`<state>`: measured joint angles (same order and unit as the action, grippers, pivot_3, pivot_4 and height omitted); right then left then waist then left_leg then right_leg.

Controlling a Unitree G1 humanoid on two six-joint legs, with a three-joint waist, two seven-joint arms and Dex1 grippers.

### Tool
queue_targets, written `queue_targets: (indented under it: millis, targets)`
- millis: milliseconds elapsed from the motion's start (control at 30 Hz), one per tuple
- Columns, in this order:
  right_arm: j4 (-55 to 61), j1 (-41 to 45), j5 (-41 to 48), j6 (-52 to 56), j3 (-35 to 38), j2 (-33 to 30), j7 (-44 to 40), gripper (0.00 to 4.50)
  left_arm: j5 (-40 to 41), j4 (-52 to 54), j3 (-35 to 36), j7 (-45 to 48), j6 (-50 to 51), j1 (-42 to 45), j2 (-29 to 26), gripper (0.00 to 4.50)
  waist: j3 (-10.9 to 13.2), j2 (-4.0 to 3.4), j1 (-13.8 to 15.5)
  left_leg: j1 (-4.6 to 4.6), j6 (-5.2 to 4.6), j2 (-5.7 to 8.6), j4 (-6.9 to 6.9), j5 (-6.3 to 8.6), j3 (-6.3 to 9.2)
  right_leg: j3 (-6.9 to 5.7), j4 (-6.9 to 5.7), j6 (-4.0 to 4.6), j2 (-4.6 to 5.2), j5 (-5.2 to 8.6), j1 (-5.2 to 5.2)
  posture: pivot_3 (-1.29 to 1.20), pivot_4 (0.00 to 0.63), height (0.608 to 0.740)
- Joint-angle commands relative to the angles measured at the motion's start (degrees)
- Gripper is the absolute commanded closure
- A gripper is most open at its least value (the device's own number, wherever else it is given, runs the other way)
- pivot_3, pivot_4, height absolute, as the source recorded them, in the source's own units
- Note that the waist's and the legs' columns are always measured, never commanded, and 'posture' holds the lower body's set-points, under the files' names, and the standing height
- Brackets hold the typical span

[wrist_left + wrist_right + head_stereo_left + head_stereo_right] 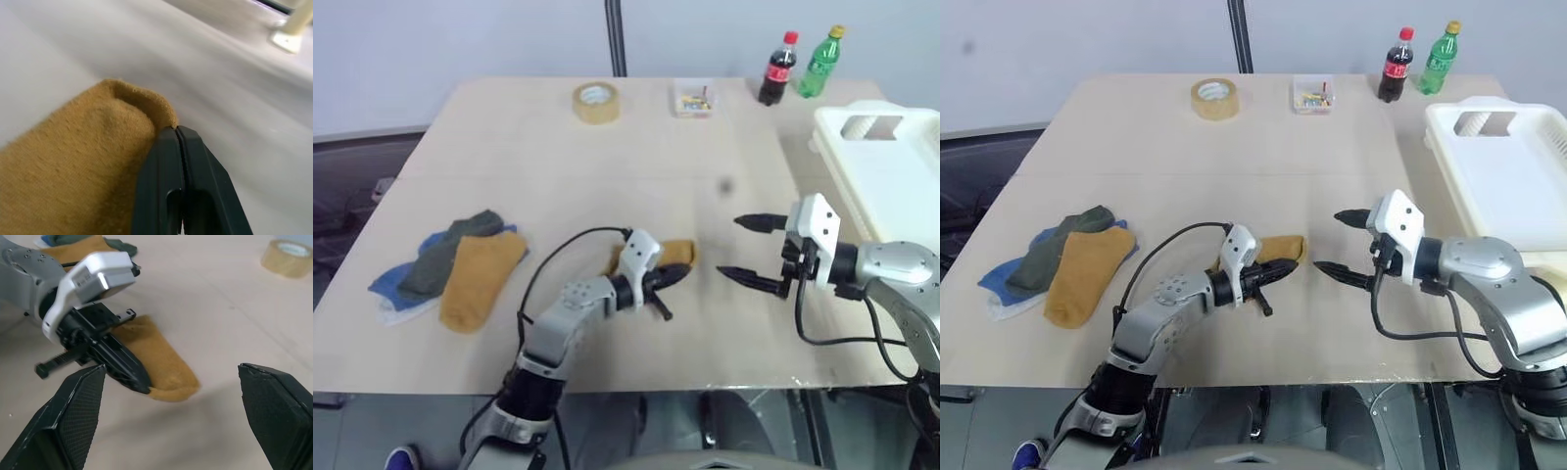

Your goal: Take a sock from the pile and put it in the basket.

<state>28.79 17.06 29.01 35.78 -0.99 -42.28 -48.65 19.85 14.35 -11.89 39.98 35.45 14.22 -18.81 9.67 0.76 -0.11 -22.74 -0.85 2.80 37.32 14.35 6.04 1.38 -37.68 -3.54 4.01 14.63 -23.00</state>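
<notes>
A mustard sock (668, 252) hangs just above the table's middle, with my left gripper (679, 276) shut on its edge; the left wrist view shows the black fingers (181, 186) pressed together against the sock's (73, 166) folded rim. My right gripper (728, 246) hovers open a short way to the right of it, pointing at the sock with nothing between its fingers (73, 426). The pile (455, 264) of blue, grey-green and mustard socks lies at the table's left. The cream-white basket (891, 171) stands at the right edge, behind my right arm.
Along the far side of the table stand a roll of tape (595, 102), a small clear box of bits (693, 100), a cola bottle (777, 69) and a green bottle (820, 61). The table's front edge runs just below both arms.
</notes>
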Motion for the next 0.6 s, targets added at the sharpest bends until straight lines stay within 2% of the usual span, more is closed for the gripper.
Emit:
queue_targets:
  millis: [33, 100, 300, 367, 433, 600]
  targets:
    - [0.7, 1.8, -0.8, 2.0, -3.2, 1.9, 2.2, 0.00, 3.1, 7.7, 6.2, -1.2, -0.6, -2.8, -1.6, 2.92, 0.0, -0.02, -0.5, 0.00, 0.00, 0.01, 0.00, 0.00, -0.02, 0.04, -0.01, 0.00, 0.02, 0.00, -0.02, 0.00, 0.150, 0.740]
    - [-1.1, 3.1, -2.4, 1.7, -5.3, 3.8, 3.4, 0.00, 6.3, 12.8, 10.6, -3.0, 2.1, -5.4, -2.4, 2.37, 0.0, 0.00, -0.6, -0.02, -0.02, 0.03, 0.01, 0.01, -0.01, 0.04, -0.03, 0.00, 0.03, 0.00, -0.04, 0.00, 0.150, 0.740]
    - [-4.3, 4.8, -4.8, -5.1, -7.4, 7.0, 1.0, 0.00, 14.4, 21.5, 23.1, -9.0, 10.3, -14.4, -4.5, 2.37, 0.0, 0.00, -0.3, -0.02, -0.01, 0.04, 0.01, 0.01, 0.00, 0.03, -0.07, -0.01, 0.04, -0.01, -0.07, 0.00, 0.150, 0.740]
    - [-5.3, 4.7, -5.8, -8.2, -6.9, 6.5, -0.6, 0.00, 16.2, 21.6, 26.0, -9.1, 11.7, -16.8, -5.8, 2.37, 0.0, -0.01, -0.3, -0.02, -0.04, 0.06, 0.01, 0.02, 0.00, 0.03, -0.07, -0.01, 0.04, -0.01, -0.06, 0.00, 0.150, 0.740]
    - [-4.5, 2.7, -5.0, -10.5, -4.3, 4.0, -3.6, 0.00, 14.7, 19.7, 27.8, -6.6, 10.0, -19.2, -9.8, 2.37, 0.0, -0.01, -0.3, -0.02, -0.05, 0.05, 0.01, 0.03, 0.00, 0.02, -0.07, -0.01, 0.03, -0.01, -0.06, 0.00, 0.150, 0.740]
    - [-3.6, 0.1, -5.5, -12.7, -2.0, 0.8, -5.3, 0.00, 14.5, 12.6, 27.5, -0.7, 6.8, -16.7, -15.7, 2.37, 0.0, -0.02, 0.0, 0.01, -0.07, 0.05, 0.00, 0.04, 0.00, -0.01, -0.08, 0.01, 0.03, 0.00, -0.05, 0.00, 0.150, 0.740]
